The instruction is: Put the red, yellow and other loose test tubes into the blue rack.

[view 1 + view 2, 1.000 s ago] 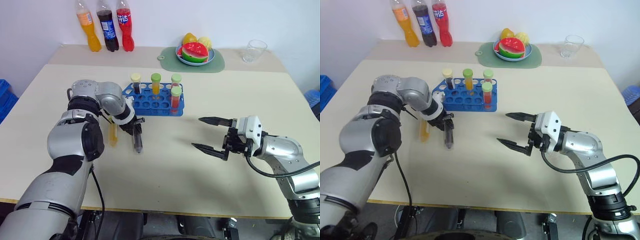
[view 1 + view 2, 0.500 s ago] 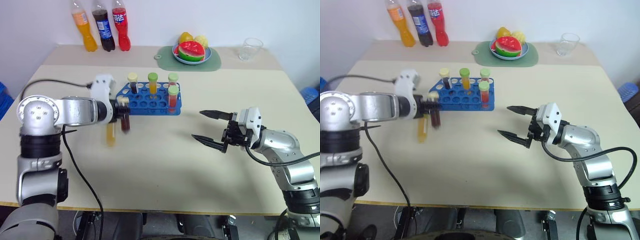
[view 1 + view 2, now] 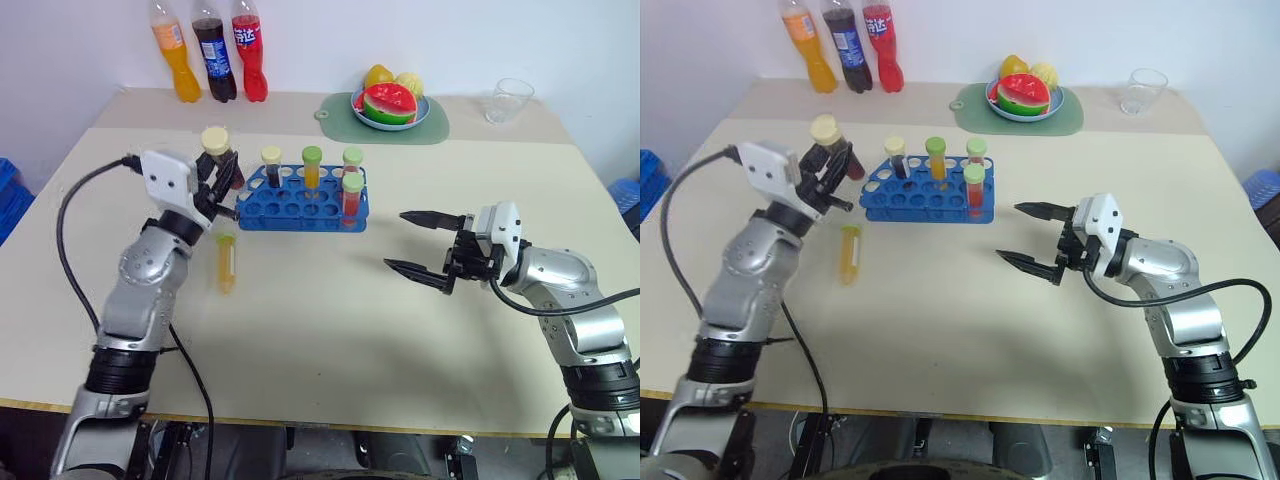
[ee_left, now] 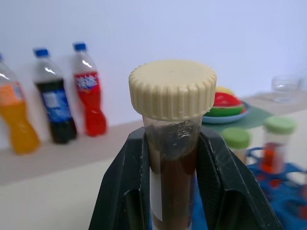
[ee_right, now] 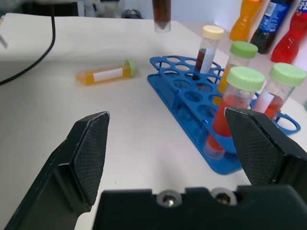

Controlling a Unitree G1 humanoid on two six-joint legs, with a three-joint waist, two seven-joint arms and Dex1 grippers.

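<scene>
Right end effector (image 3: 418, 243) is seen hovering over the near right part of the desk (image 3: 330, 330), fingers spread wide, nothing between them. On the left, an orange tube (image 3: 226, 262) is found lying flat on the desk, just in front of the left end of the blue rack (image 3: 300, 207). Left end effector (image 4: 173, 182) is raised above the desk beside the rack's left end, pinched on a dark brown tube (image 3: 222, 160) with a cream cap (image 4: 172, 87); the tube is held upright, clear of the rack. Four capped tubes are seen standing in the rack: one cream-capped, three green-capped. Farther back, a green mat (image 3: 400, 127) with a plate of fruit (image 3: 390, 103), a clear cup (image 3: 509, 101) and three soda bottles (image 3: 212, 50) are noted along the wall.
</scene>
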